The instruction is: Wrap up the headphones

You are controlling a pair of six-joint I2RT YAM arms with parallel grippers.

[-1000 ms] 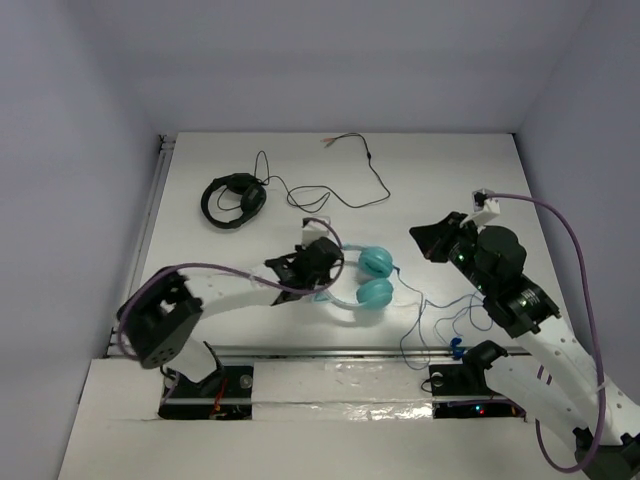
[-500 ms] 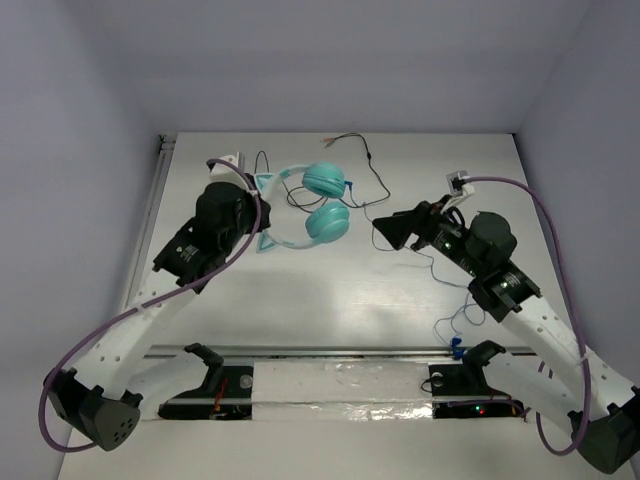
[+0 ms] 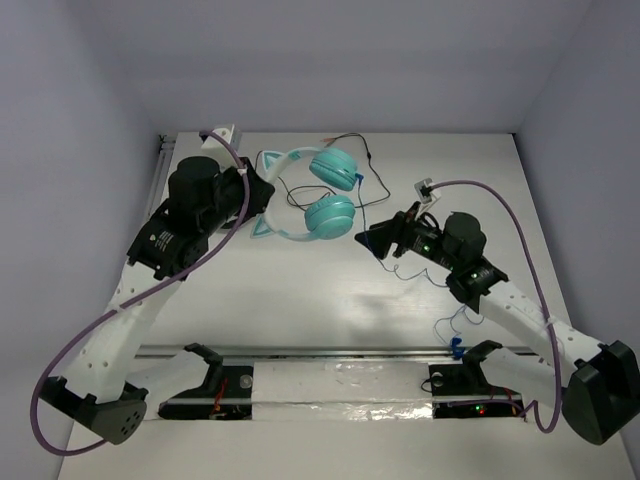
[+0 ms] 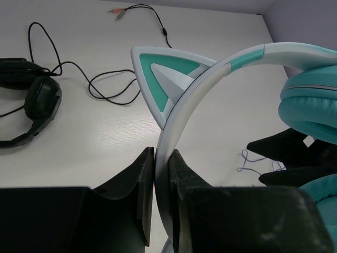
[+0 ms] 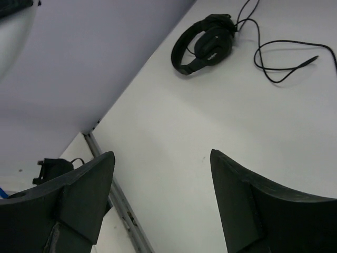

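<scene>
The thin blue cable (image 3: 455, 320) loops nearest the arm bases, well right of the headphones (image 3: 330, 213). The right gripper (image 3: 372, 238) hangs just right of them, fingers spread and empty. The left gripper (image 4: 162, 200) pinches their headband, holding them above the table (image 3: 300, 320). Black headphones (image 4: 31, 100) lie to their left.

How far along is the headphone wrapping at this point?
Done: the left gripper is shut on the headband of the headphones, so they are secured. In hand: the right gripper is open beside them with nothing between its fingers. Left: all of the wrapping. The blue cable trails loose over the table toward the arm bases, with no turns visible around the headphones.
</scene>
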